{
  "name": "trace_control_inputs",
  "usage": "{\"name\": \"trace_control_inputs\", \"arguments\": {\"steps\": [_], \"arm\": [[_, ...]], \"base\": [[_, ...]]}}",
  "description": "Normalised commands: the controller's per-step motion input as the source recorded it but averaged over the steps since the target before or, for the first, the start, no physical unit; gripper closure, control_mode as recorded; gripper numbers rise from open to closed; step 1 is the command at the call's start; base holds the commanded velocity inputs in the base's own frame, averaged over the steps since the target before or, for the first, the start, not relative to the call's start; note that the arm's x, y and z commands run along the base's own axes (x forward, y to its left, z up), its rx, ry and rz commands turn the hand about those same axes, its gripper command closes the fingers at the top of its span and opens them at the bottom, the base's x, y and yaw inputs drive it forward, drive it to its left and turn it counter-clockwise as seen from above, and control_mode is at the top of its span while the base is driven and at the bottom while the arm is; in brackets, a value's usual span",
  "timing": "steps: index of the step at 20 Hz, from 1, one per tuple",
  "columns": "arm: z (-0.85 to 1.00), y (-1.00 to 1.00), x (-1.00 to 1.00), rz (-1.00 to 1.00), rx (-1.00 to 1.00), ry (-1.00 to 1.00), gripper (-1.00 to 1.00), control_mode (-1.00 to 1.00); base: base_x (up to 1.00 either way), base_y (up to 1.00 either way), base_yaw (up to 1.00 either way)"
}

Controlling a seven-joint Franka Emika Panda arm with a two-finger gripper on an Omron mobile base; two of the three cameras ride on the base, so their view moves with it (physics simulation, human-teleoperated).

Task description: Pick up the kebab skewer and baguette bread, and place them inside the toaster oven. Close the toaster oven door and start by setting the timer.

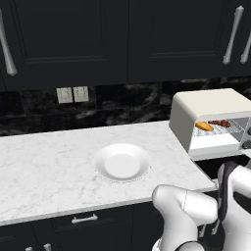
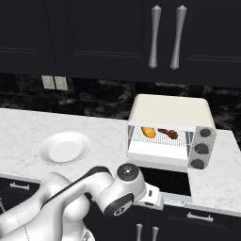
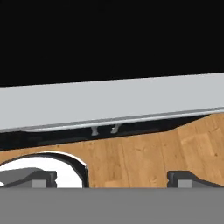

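- toaster oven (image 2: 170,113) sits on the white marble counter (image 1: 49,171), right of the empty white plate (image 2: 63,147), against the dark backsplash
- toaster oven door (image 2: 167,181) is dropped open, lying flat out toward the near edge of the counter, dark glass facing up
- baguette bread (image 2: 148,132) is inside on the wire rack (image 2: 162,138), left part of the cavity
- kebab skewer (image 2: 168,133) is on the same rack, just right of the bread, angled slightly; from here I can't tell whether the two touch
- three dark knobs (image 2: 202,148) stacked down the right side of the oven front
- gripper (image 3: 112,177) is above the counter line in front of the open door; the hand view looks down on the door's dark glass and pale front frame with wood floor (image 3: 144,153) beyond
- fingers (image 3: 186,178) spread fully wide, nothing between them
- dark upper cabinets with silver handles (image 2: 154,36) above, two wall outlets (image 1: 72,94) on the backsplash left of the oven
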Motion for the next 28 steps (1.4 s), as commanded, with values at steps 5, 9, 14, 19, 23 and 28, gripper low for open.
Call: {"name": "trace_control_inputs", "arguments": {"steps": [5, 9, 14, 19, 23, 28], "arm": [[-0.14, -0.11, 0.07, 0.09, 0.00, 0.00, -1.00, -1.00], [-0.11, -0.23, 0.00, 0.02, 0.02, 0.00, -1.00, -1.00], [-0.08, -0.14, 0.07, 0.00, 0.04, 0.00, -1.00, -1.00], [-0.08, -0.09, 0.05, 0.00, 0.09, 0.00, -1.00, -1.00], [-0.02, -0.05, 0.02, 0.00, 0.11, 0.00, -1.00, -1.00], [0.00, 0.00, 0.03, 0.00, 0.09, 0.00, -1.00, -1.00]], "base": [[0.00, 0.00, 0.00], [0.00, 0.00, 0.00], [0.00, 0.00, 0.00], [0.00, 0.00, 0.00], [0.00, 0.00, 0.00], [0.00, 0.00, 0.00]]}}
